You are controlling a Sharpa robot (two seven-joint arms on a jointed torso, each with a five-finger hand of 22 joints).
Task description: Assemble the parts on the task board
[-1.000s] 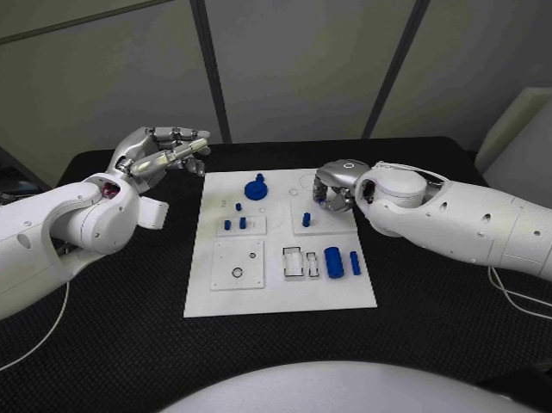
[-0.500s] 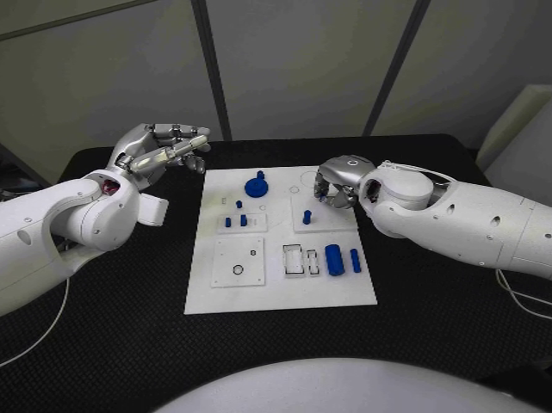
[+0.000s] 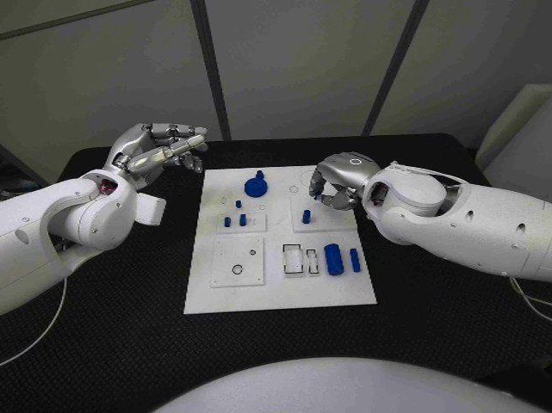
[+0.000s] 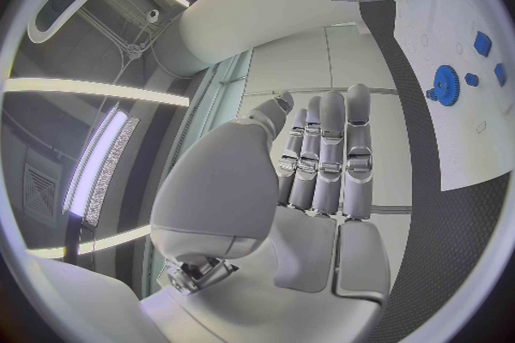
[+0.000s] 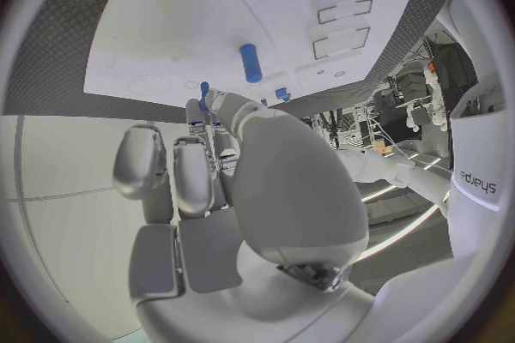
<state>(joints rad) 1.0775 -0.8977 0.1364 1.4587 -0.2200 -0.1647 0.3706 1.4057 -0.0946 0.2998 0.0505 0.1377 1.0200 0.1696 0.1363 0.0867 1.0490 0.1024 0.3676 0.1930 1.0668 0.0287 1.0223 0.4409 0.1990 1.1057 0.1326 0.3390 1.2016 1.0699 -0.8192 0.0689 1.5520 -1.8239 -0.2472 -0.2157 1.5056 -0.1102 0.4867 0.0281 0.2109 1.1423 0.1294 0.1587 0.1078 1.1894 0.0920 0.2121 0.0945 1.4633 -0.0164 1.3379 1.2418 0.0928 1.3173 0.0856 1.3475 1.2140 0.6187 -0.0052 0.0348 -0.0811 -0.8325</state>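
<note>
Right hand (image 3: 335, 183) has crept a bit left and up over the task board (image 3: 282, 292) since a second ago; left hand (image 3: 162, 148) hasn't moved. I read the right fingers as curled in near the upright blue peg (image 3: 307, 217), but can't tell if they pinch anything. Left hand hovers off the board's far-left corner, fingers together and loosely bent, holding nothing. Progress looks early: small pegs (image 3: 235, 222) seated, but blue gear, blue cylinder (image 3: 334, 260) and the bar (image 3: 355, 261) beside it lie loose.
</note>
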